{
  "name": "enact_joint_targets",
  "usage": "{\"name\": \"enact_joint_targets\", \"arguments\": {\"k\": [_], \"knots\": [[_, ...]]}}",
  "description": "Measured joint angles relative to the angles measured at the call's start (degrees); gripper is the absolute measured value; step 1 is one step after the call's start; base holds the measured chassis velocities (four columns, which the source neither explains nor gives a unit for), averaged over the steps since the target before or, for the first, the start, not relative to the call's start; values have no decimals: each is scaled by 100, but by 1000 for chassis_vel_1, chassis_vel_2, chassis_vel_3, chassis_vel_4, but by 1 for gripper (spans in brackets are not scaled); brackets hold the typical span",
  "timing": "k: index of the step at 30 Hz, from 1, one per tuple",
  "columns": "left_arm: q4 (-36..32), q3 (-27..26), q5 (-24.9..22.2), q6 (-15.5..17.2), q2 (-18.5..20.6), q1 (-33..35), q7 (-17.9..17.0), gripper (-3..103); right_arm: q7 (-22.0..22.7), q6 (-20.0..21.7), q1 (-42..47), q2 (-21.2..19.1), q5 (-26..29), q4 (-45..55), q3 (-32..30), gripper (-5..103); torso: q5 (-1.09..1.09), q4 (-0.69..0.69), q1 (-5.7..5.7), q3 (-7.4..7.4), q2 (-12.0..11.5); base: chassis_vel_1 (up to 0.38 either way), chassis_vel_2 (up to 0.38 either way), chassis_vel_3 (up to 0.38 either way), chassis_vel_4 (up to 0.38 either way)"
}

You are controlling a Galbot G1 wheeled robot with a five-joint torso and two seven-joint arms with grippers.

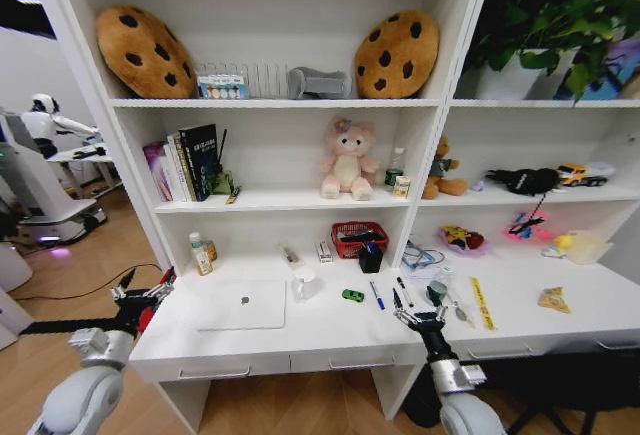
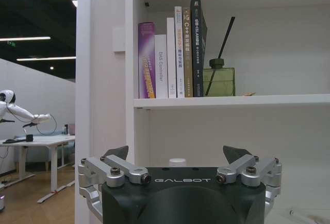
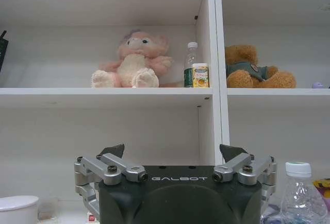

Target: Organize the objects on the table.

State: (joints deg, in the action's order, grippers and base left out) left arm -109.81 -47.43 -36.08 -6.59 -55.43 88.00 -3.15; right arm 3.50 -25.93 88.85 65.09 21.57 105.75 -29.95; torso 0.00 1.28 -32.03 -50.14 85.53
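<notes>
- White table [image 1: 300,350] built into a white shelf unit [image 1: 280,103]; wood floor below, drawers with slim silver handles along the front.
- Silver laptop [image 1: 243,306] lies closed and flat on the table's left part.
- White mug [image 1: 304,283] just right of the laptop; tiny green toy car [image 1: 352,295] right of the mug.
- Blue pen [image 1: 377,296] and another pen [image 1: 404,291] lie right of the car, near the middle front.
- Red basket [image 1: 358,238] stands at the back of the table, a small bottle [image 1: 201,254] at back left.
- Shelves above: books [image 1: 186,163], pink plush [image 1: 347,160], two cookie cushions [image 1: 145,50].
- Left gripper [image 1: 141,291] hovers off the table's left edge, fingers spread open, holding nothing.
- Right gripper [image 1: 418,312] hangs over the table's front right of centre, near the pens, fingers open and empty.
- Room at left: another white robot [image 1: 45,115] by a desk.
</notes>
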Motion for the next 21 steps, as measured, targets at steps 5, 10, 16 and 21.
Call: {"name": "enact_joint_targets", "arguments": {"k": [5,10,16,21], "knots": [[4,3,2,7,4,-3,-2,100,-11,146,84,7,-37,28,38,100,0,0,0,0,-1,0,0,0,0],[6,16,8,12,10,-7,-5,100,-244,715,112,-462,235,107,190,100,-1,1,0,0,0,0,0,0,0],[7,21,12,14,14,-8,-6,100,-682,1019,-90,-902,607,-122,350,100,0,0,0,0,-1,0,0,0,0],[7,25,14,16,17,-10,-6,100,-826,1183,-249,-981,751,-355,488,100,0,0,0,0,-1,0,0,0,0]]}}
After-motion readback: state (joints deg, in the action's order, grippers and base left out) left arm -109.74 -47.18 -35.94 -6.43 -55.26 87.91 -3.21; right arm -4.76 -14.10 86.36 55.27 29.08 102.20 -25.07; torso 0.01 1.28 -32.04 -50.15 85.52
